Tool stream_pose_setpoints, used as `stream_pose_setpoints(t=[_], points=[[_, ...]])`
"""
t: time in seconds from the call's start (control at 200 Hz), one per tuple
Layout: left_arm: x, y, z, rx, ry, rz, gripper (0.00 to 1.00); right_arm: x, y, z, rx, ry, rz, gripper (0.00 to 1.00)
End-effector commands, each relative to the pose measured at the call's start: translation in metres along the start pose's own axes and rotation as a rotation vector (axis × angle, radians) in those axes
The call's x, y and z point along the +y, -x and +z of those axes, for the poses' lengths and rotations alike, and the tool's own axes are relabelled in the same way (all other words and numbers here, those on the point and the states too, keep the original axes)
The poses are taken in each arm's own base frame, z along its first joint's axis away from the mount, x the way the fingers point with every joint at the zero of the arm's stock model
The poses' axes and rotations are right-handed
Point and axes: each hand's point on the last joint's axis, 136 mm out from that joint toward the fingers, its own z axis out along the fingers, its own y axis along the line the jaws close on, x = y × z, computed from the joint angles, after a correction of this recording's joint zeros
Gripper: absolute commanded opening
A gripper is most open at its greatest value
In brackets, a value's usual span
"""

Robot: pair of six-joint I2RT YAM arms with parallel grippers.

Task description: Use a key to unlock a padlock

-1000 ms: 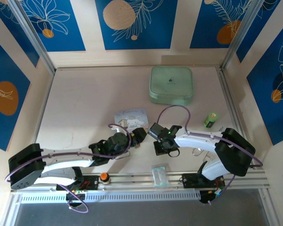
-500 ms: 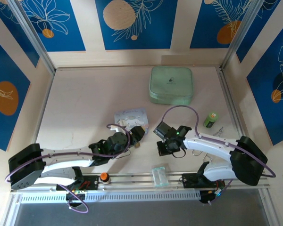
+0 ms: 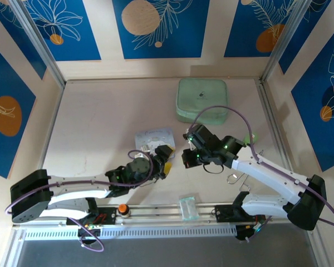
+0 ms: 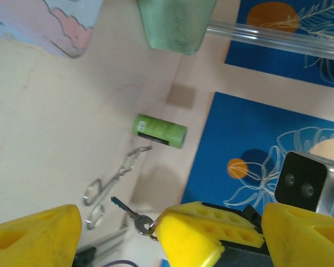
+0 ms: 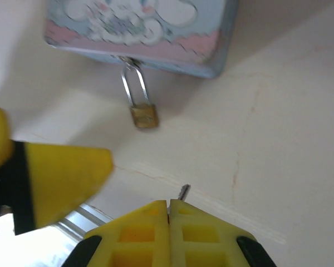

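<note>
gripping item 1, key (image 5: 183,192): my right gripper (image 5: 168,211) is pinched fully together on it, and only the notched tip pokes out past the fingertips. in the left wrist view a ring (image 4: 142,223) dangles from it, right against those yellow fingers.

item 2, padlock (image 5: 143,115): straight ahead of the right fingertips, clear of the key tip. the shackle is hooked to the near edge of the box (image 5: 139,28) and the brass body lies toward my hand. i cannot tell whether the shackle is latched.

item 3, left gripper (image 3: 163,160): spread wide, holding nothing. one of its fingers (image 5: 61,172) sits just left of the right fingertips, near the padlock but not touching it.

item 4, scissors (image 4: 108,189): silver, flat on the table (image 4: 39,128), just beyond the ring as seen from the left hand.

item 5, cylinder (image 4: 160,130): green, standing upright, beyond the scissors.

item 6, case (image 4: 175,25): pale green, farthest out from the left hand.
</note>
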Motion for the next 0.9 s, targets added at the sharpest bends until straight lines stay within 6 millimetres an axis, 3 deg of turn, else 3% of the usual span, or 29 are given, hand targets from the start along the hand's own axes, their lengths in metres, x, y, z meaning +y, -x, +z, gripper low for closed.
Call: stream_pose_setpoints(t=[0.0, 0.265, 0.48, 0.65, 0.79, 0.895], points=[[-0.021, -0.007, -0.003, 0.025, -0.091, -0.127, 0.85, 0.025, 0.015, -0.012, -0.035, 0.088, -0.032, 0.0], [-0.026, -0.004, -0.008, 0.019, -0.143, -0.186, 0.92, 0.058, 0.03, -0.01, -0.083, 0.186, -0.039, 0.0], [-0.025, 0.003, -0.013, -0.005, -0.17, -0.211, 0.91, 0.073, 0.027, -0.006, -0.09, 0.232, -0.042, 0.0], [-0.031, 0.009, -0.017, -0.03, -0.205, -0.211, 0.8, 0.074, 0.016, -0.002, -0.071, 0.256, -0.025, 0.0], [-0.022, 0.011, -0.017, -0.038, -0.171, -0.211, 0.66, 0.07, 0.015, -0.003, -0.072, 0.245, -0.018, 0.0], [-0.022, 0.011, -0.018, -0.039, -0.168, -0.204, 0.5, 0.068, 0.015, -0.004, -0.075, 0.24, -0.019, 0.0]])
